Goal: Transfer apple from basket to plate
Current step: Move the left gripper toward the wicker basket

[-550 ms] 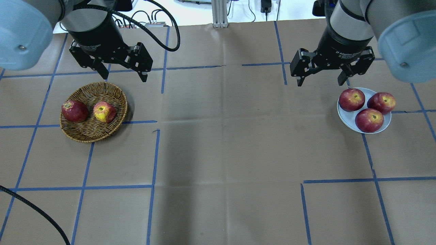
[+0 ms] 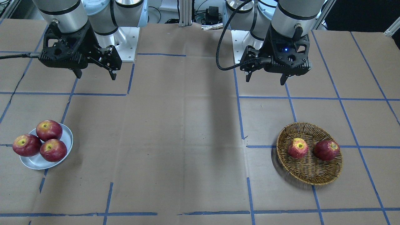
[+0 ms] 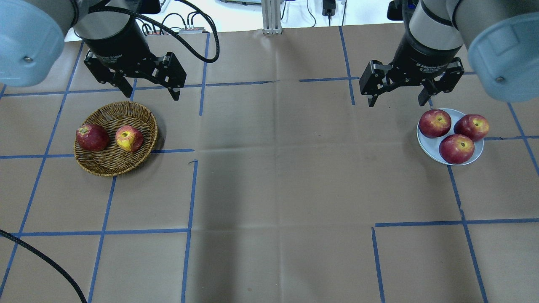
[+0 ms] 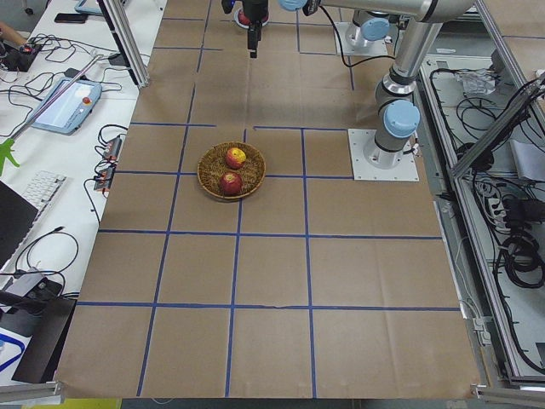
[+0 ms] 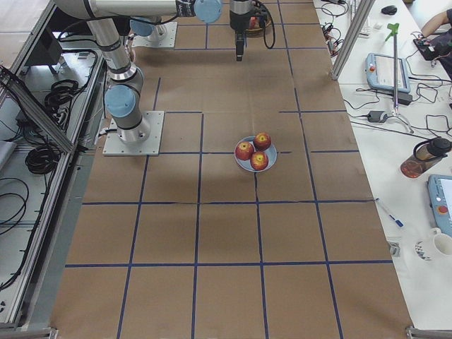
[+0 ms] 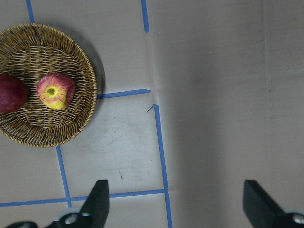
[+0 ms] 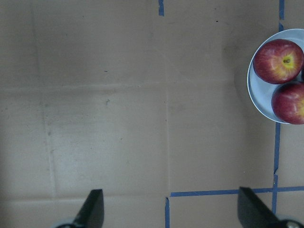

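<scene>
The apple, pinkish-red with a wide yellow patch, lies in the wicker basket on the table's left; it also shows in the left wrist view and the front view. The pale plate sits on the right and bears three dark red apples. My left gripper is open and empty, hovering high beside the basket's far edge. My right gripper is open and empty, hovering high just left of the plate.
A darker red apple lies in the basket next to the apple. Three dark red apples fill most of the plate. Blue tape lines cross the brown paper table. Cables hang behind the left arm.
My left gripper has barely moved in the overhead view. The right gripper, the apples, the basket and the plate have not moved.
</scene>
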Available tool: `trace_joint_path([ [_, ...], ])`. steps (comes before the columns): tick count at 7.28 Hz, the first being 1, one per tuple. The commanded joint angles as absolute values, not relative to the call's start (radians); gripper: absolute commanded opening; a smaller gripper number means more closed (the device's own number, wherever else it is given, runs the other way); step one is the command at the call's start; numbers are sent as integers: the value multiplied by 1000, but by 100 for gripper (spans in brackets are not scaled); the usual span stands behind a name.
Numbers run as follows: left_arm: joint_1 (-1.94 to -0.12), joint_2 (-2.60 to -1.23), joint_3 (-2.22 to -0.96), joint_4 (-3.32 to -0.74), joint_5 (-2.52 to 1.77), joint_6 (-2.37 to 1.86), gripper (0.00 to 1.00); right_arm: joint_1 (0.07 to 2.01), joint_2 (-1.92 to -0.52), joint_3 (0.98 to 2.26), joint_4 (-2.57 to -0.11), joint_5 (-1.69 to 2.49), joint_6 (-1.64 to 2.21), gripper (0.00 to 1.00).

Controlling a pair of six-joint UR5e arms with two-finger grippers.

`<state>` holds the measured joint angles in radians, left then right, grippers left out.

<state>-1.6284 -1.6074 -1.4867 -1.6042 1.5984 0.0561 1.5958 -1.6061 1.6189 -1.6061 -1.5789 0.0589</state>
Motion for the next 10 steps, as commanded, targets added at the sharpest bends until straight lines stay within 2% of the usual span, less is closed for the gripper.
trace_joint_path([
  [1, -1625, -1609, -1486, -1611, 1601, 55, 99, 1595, -1606, 1620, -1606, -1580, 57, 100],
  [8, -1582, -1624, -1489, -1600, 1597, 63, 99, 1565, -1601, 1618, -1608, -1577, 35, 100],
  [10, -1565, -1647, -1506, -1586, 1595, 191, 99, 1565, -1603, 1620, -1605, -1577, 35, 100],
])
